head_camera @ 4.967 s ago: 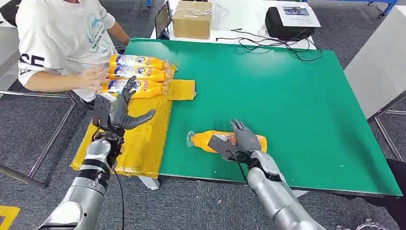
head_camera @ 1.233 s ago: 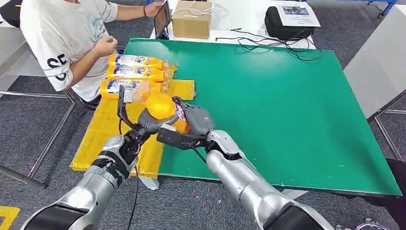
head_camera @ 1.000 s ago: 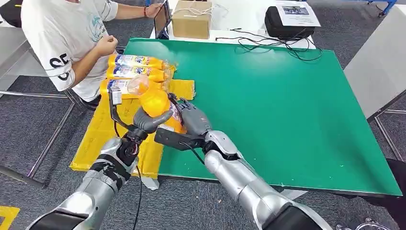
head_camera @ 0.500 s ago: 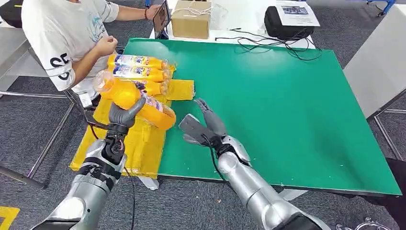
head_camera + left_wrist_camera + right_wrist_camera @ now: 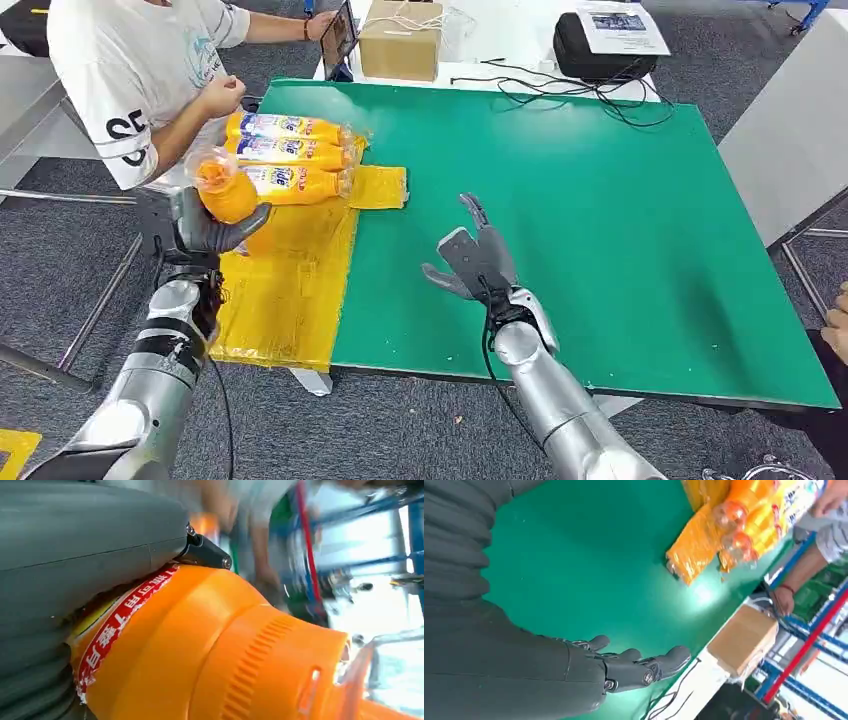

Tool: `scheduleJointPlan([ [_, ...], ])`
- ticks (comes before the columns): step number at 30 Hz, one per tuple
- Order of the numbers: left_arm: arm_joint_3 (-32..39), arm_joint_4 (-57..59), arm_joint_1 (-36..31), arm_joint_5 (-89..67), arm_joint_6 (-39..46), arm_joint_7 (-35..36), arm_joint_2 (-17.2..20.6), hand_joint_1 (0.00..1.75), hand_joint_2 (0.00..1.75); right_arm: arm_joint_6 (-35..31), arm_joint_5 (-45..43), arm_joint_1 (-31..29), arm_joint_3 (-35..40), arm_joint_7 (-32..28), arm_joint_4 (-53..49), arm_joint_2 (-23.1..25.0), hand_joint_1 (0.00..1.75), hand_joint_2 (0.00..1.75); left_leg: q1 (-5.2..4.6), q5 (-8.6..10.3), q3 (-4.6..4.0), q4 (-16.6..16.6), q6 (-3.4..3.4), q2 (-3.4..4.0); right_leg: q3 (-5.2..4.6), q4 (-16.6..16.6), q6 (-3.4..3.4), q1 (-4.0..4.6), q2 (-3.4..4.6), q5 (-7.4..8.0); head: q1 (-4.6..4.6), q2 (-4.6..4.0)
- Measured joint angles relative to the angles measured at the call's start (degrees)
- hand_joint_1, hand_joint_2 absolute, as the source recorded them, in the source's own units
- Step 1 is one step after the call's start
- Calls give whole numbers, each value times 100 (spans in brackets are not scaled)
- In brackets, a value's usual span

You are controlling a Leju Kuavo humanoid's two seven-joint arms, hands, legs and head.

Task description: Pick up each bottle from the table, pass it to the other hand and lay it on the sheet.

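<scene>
The green table (image 5: 600, 200) carries a yellow sheet (image 5: 290, 290) at its left edge. Three orange bottles (image 5: 290, 155) lie side by side on the far end of the sheet. The left hand (image 5: 205, 228) grips one more orange bottle (image 5: 225, 190) above the sheet's left side, cap end raised. The right hand (image 5: 475, 262) hovers over the table, fingers spread, holding nothing. A person (image 5: 130, 70) sits just beside the bottles.

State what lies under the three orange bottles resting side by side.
The three orange bottles lie on the yellow plastic sheet, which overlaps the green table. Whatever is beneath the sheet there is covered.
</scene>
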Motion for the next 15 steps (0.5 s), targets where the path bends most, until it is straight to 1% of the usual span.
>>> scheduleJointPlan([
  [2, -123, 22, -32, -965, 437, 22, 95, 175, 175, 55, 2, 96, -77, -15, -171, -42, 0, 175, 0, 0, 0, 0, 0, -1, 0, 0, 0, 0, 0, 0, -2, 0],
  [3, -166, 46, -48, -1128, 509, 37, 142, 175, 175, 61, 2, 122, -103, -15, -230, -57, 0, 175, 0, 0, 0, 0, 0, -1, 0, 0, 0, 0, 0, 0, -2, 0],
  [10, -306, 160, -101, -1439, 647, 81, 267, 175, 175, 103, 2, 205, -204, -17, -455, -125, 0, 175, 0, 0, -1, -1, 0, 0, -1, 1, 0, 0, 0, 0, -2, 0],
  [12, -412, 206, -119, -1980, 857, 138, 313, 175, 175, 136, 2, 219, -206, -17, -486, -136, 0, 175, 0, 0, -2, -1, 0, 1, -1, 1, 0, 0, 0, 0, 0, 0],
  [15, -714, 395, -155, -3249, 1145, 155, 474, 175, 175, 262, 5, 219, -206, -26, -527, -162, 0, 175, 0, 0, -2, 0, 0, -2, 0, 0, 0, 0, -1, 0, 0, 0],
])
